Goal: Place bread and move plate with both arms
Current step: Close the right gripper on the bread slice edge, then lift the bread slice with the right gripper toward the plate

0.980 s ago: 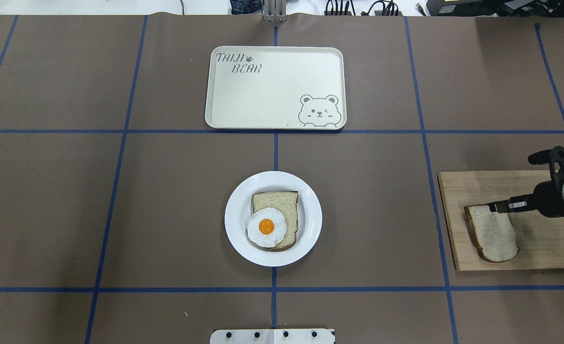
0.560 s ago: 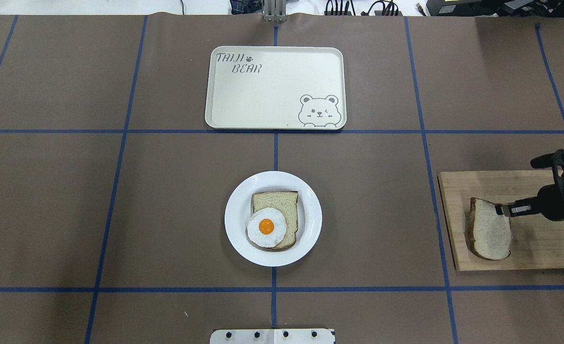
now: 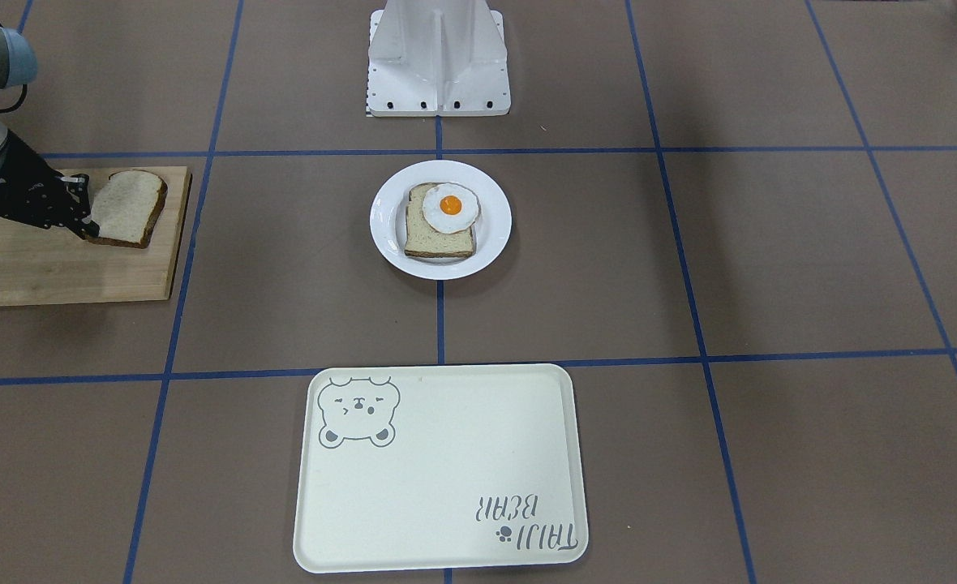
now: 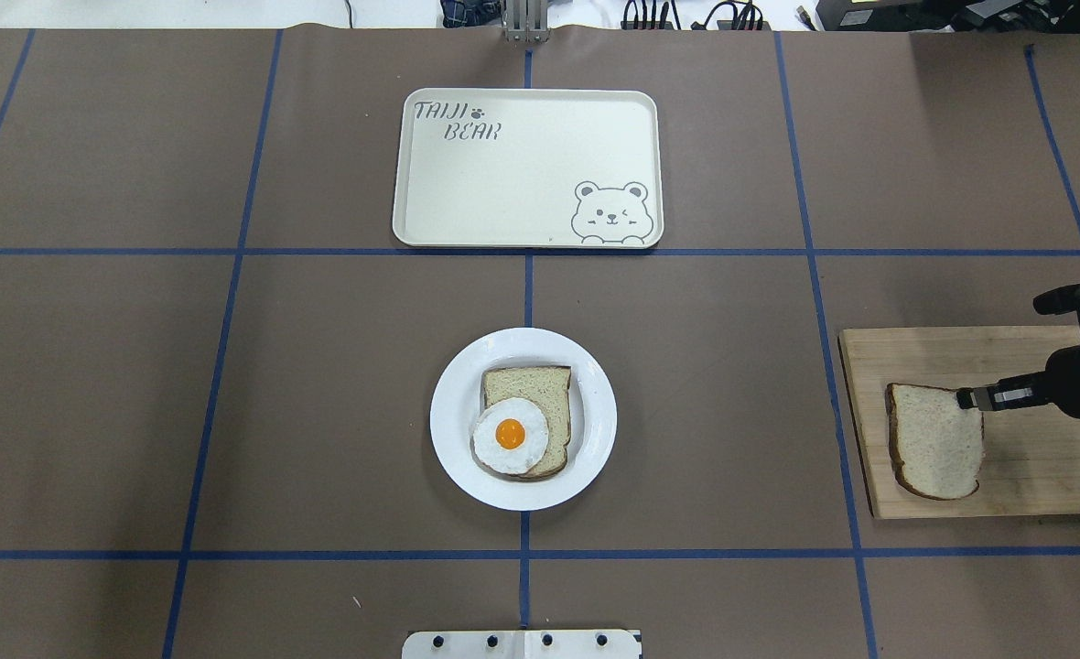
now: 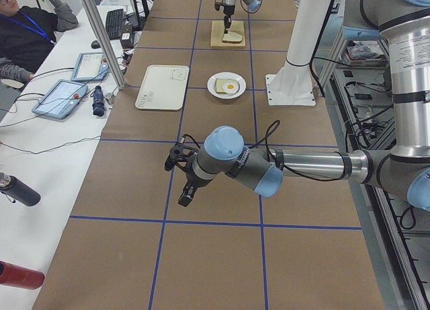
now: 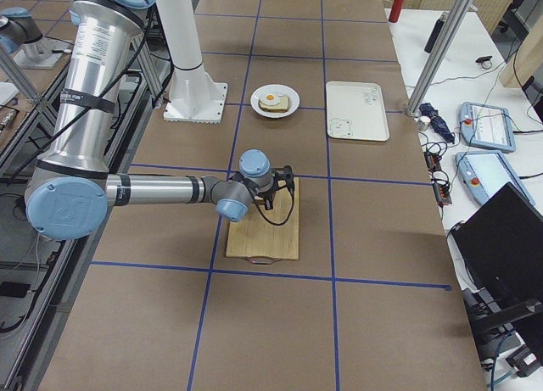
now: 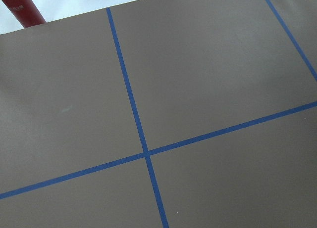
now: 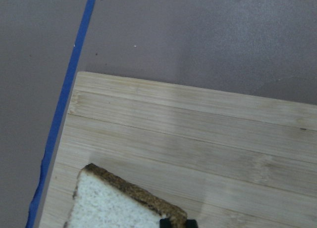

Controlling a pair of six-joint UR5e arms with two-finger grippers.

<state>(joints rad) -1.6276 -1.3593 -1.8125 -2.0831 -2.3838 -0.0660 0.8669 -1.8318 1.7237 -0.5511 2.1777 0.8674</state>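
Note:
The bread is a plain pale slice with dark crust over the wooden cutting board at the table's right. My right gripper is shut on the slice's far right corner; it also shows in the front-facing view beside the bread. The right wrist view shows the bread's crust corner at a black fingertip. I cannot tell whether the slice's free end touches the board. The white plate sits at the table's middle and holds an egg-topped slice. My left gripper hovers over bare table far to the left; I cannot tell whether it is open or shut.
A cream bear tray lies beyond the plate at the far middle. The robot's white base stands at the near edge. The left wrist view shows brown table with blue tape lines.
My right gripper has drawn back a little to the right with the bread's corner in it. The slice has turned and shifted on the board.

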